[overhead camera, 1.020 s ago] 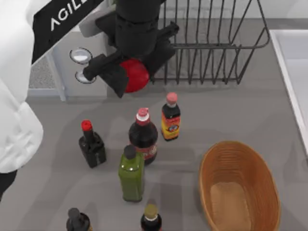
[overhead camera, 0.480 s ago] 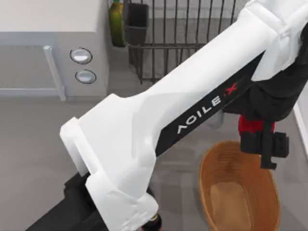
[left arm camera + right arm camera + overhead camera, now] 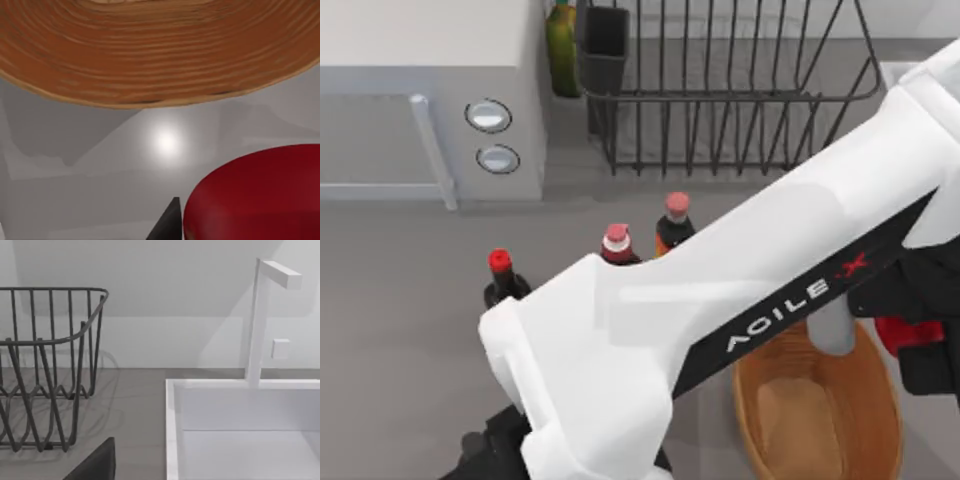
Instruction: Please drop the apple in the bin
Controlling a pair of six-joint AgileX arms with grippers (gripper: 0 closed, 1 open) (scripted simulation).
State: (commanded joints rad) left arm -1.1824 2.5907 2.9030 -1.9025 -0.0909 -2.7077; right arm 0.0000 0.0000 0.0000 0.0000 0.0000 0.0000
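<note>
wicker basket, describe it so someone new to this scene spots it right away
Start at the black wire dish rack at the table's far side, then come toward the near right. The bin sits there, partly under the left arm: oval, orange-brown woven wicker, far wider than the bottles beside it.

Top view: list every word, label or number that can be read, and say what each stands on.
"AGILE·X", white letters with a red X, on the black stripe of the left arm.
Labels on the bottles: hidden by the arm.
Microwave knobs: no markings legible.
</note>
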